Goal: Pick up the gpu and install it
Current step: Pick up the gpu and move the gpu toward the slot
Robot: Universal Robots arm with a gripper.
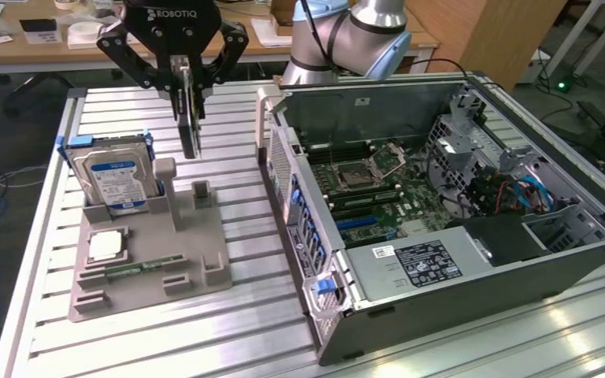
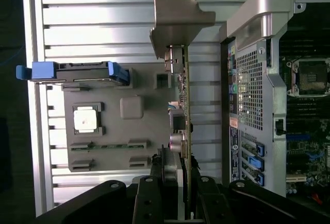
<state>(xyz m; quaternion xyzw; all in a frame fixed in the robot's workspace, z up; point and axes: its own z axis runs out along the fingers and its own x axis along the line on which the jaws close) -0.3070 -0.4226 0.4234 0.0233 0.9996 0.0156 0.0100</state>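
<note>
One thin dark card, the gpu point(image 1: 189, 130), is hanging edge-on straight below the gripper point(image 1: 185, 85), its long axis running about level. The fingers point(image 2: 147, 203) are pinching its upper edge, closed narrowly onto the board. It is hovering clear above the gray holder point(image 1: 166, 260), between the hard drive point(image 1: 119, 177) and the open computer case point(image 1: 439, 197) toward the exterior view's right. The arm point(image 1: 355, 31) is pointing the gripper straight down.

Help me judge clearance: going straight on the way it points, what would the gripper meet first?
The gripper points down, gpu in its fingers; the card would likely land on the gray fixture near its edge, though depth is unclear.
</note>
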